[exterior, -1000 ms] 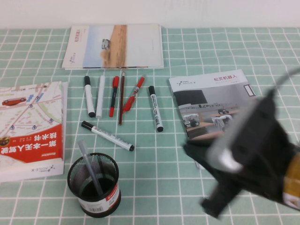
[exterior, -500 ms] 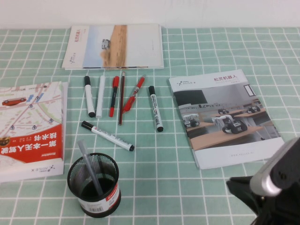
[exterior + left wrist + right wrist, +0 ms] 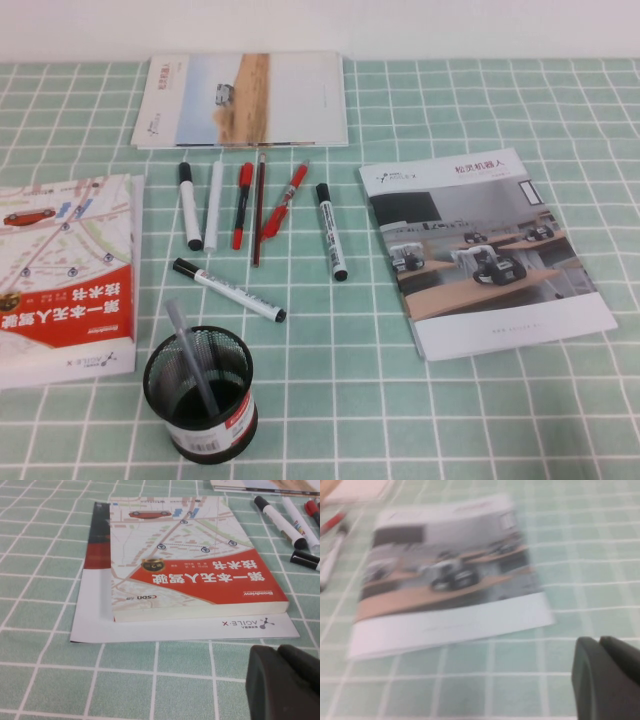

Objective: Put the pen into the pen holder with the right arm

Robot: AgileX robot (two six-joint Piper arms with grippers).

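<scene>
The grey pen (image 3: 190,352) stands leaning inside the black mesh pen holder (image 3: 214,424) at the front left of the table, its top poking out above the rim. Neither arm shows in the high view. In the right wrist view my right gripper (image 3: 599,642) hangs shut and empty above the green checked cloth, just off the near edge of a brochure (image 3: 445,580). In the left wrist view my left gripper (image 3: 277,652) is shut with nothing in it, close to the near edge of the red-and-white book (image 3: 190,565).
The red-and-white book (image 3: 65,275) lies at the left and the brochure (image 3: 480,245) at the right. A booklet (image 3: 245,98) lies at the back. Several markers and pens (image 3: 255,205) lie in a row mid-table, with one black-capped marker (image 3: 228,290) near the holder.
My right arm has pulled back toward the near right and left the high view. The pen and the holder have not moved.
</scene>
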